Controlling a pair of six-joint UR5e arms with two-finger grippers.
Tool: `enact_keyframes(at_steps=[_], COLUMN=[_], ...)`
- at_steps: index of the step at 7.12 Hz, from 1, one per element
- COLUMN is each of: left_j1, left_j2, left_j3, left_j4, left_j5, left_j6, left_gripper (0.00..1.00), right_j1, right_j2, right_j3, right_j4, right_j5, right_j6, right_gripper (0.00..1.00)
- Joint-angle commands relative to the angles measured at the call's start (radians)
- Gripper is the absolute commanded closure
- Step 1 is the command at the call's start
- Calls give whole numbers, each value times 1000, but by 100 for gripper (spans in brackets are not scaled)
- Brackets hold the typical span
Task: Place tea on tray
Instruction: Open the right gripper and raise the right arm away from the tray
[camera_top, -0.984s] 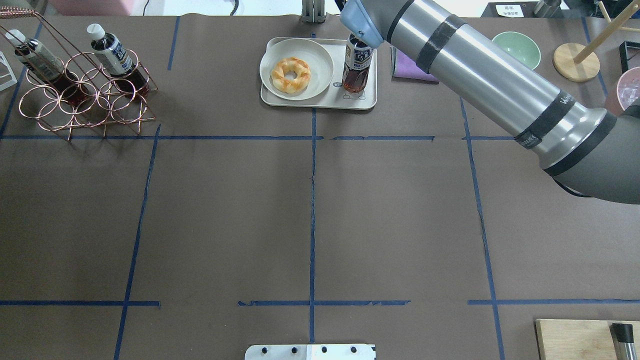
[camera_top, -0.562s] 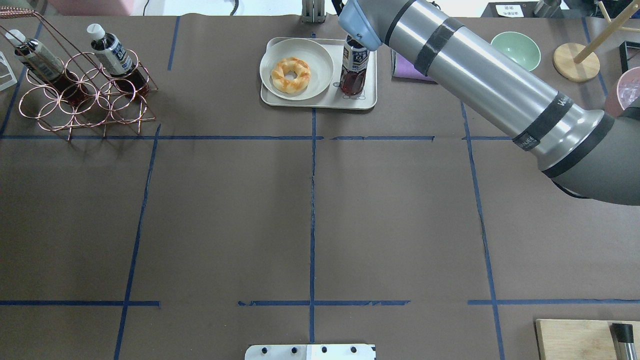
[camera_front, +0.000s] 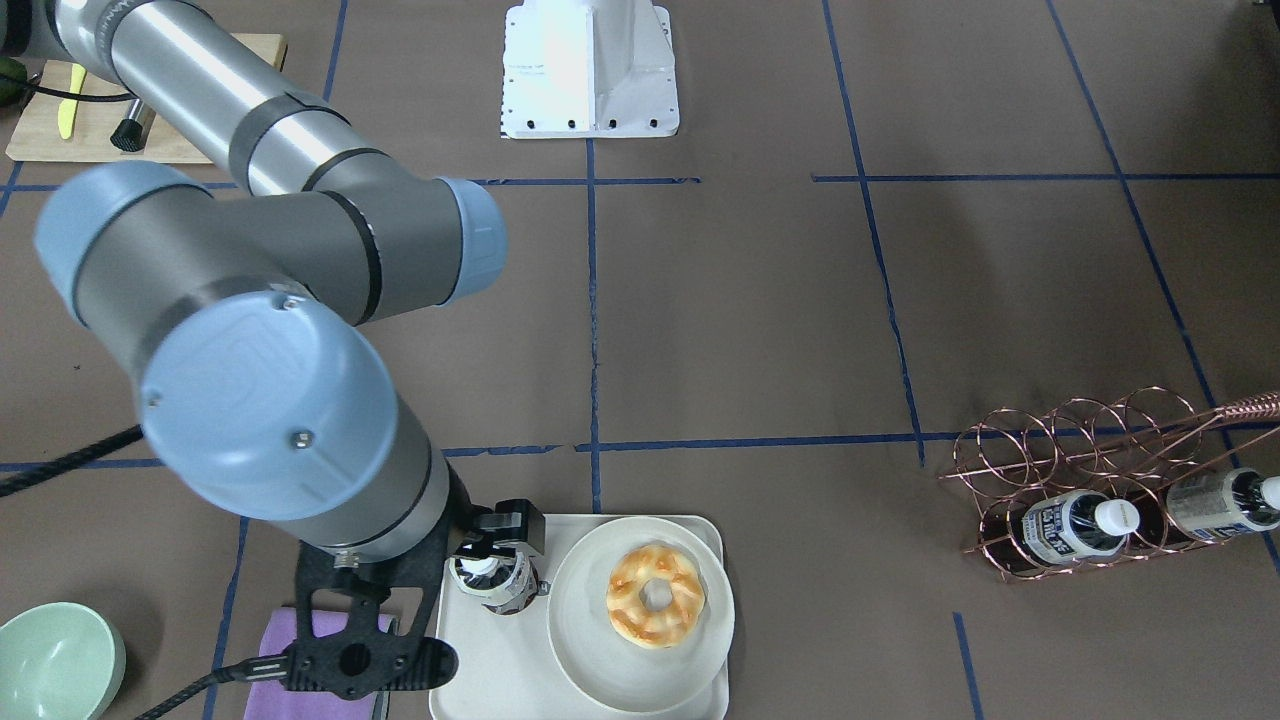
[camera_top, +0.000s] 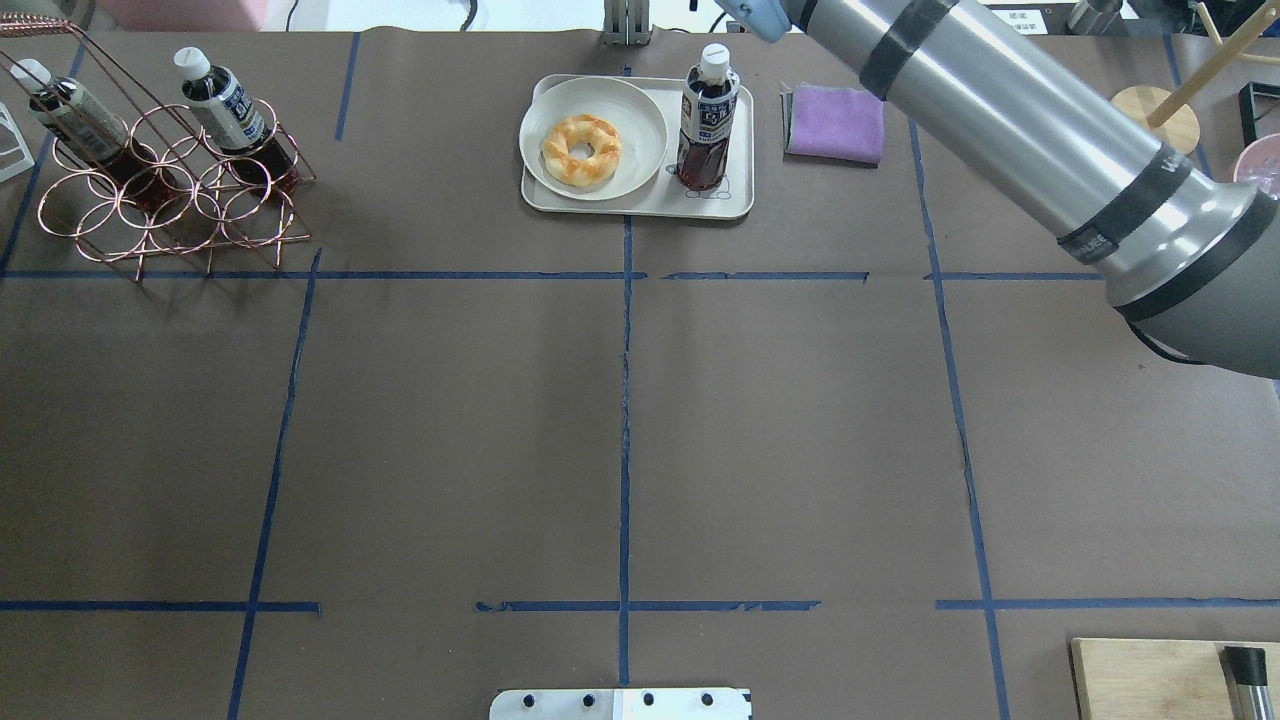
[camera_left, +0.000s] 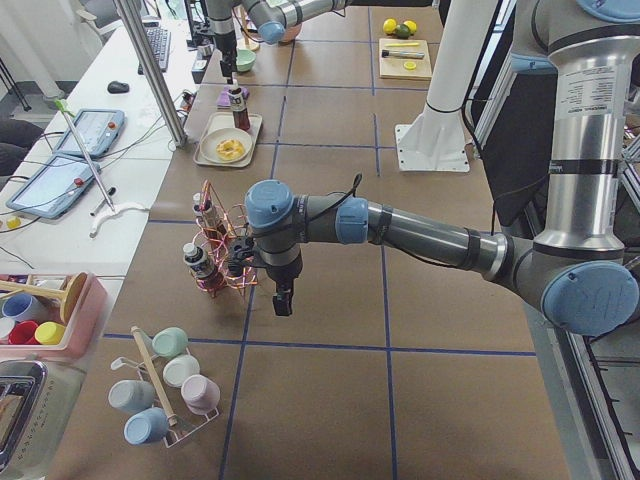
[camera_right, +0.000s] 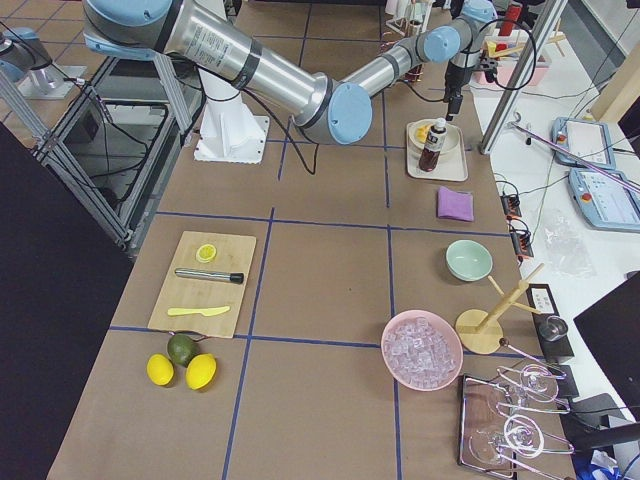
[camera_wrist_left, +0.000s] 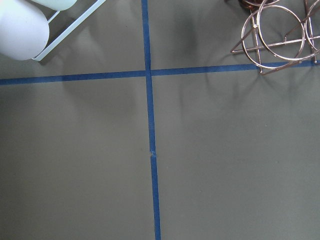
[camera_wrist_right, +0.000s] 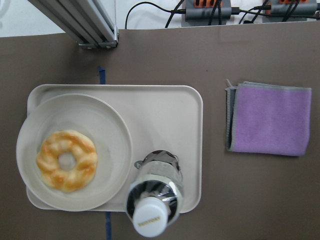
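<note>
At far centre of table (camera_top: 450, 420), R arm (camera_top: 1000, 110) reaches over tray (camera_top: 640, 207). L arm (camera_left: 420, 232) stretches out to just beside wire rack (camera_top: 160, 205). Tray carries round plate (camera_top: 645, 115) w/ donut (camera_top: 581, 150) on robot's L side. On R side, tea (camera_top: 705, 125) stands upright on tray, just beside plate, cap on. R gripper (camera_front: 497, 540) hangs above cap, fingers spread, not touching btl. L gripper (camera_left: 283, 300) points down over bare table near rack; fingers spread.
</note>
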Motion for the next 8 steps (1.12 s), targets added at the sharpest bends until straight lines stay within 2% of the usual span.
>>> enact_keyframes(at_steps=[1,2,3,4,5,6,7,8], left_j1=[0,0,0,0,0,0,0,0], left_j2=[4,8,15,18,22,22,24,27], left_j3=[6,15,41,60,90,104,103,106], left_j4=[0,3,-1,-12,-15,-15,-12,-12], left_j5=[3,7,7,7,4,4,7,7], left_j6=[9,-1,15,66,85,81,75,73], left_gripper=[0,0,0,0,0,0,0,0], right_j1=[92,141,206,246,260,318,379,405], right_j2=[-146,-279,-457,-591,-745,-865,-955,-1068], right_j3=[222,366,516,608,683,711,716,769], right_j4=[-250,-326,-343,-343,-334,-331,-331,-330], right_j5=[23,24,26,25,21,26,28,43], right_j6=[-297,-446,-607,-719,-809,-934,-990,-997], right_gripper=[0,0,0,0,0,0,0,0])
